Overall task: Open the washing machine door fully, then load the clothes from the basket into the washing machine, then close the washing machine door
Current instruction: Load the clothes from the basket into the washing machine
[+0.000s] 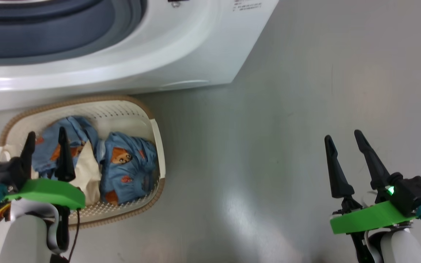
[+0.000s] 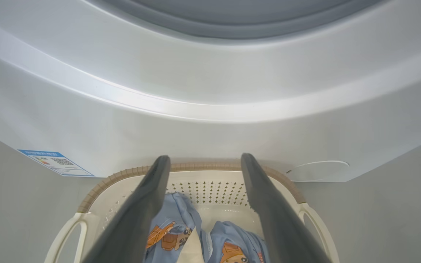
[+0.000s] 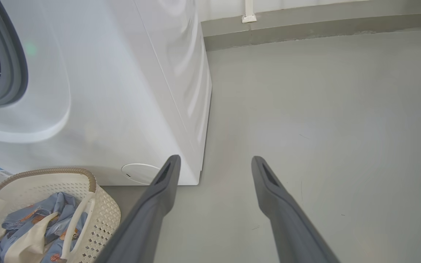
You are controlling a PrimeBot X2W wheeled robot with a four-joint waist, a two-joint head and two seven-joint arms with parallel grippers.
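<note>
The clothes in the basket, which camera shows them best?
The head view: it looks down into the basket, showing both blue bundles of the clothes, partly behind the left hand. The left wrist view crops them at its bottom edge; the right wrist view has them small in a corner.

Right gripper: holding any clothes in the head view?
No, the right gripper stands open and empty over the grey floor, while the clothes lie in the basket.
</note>
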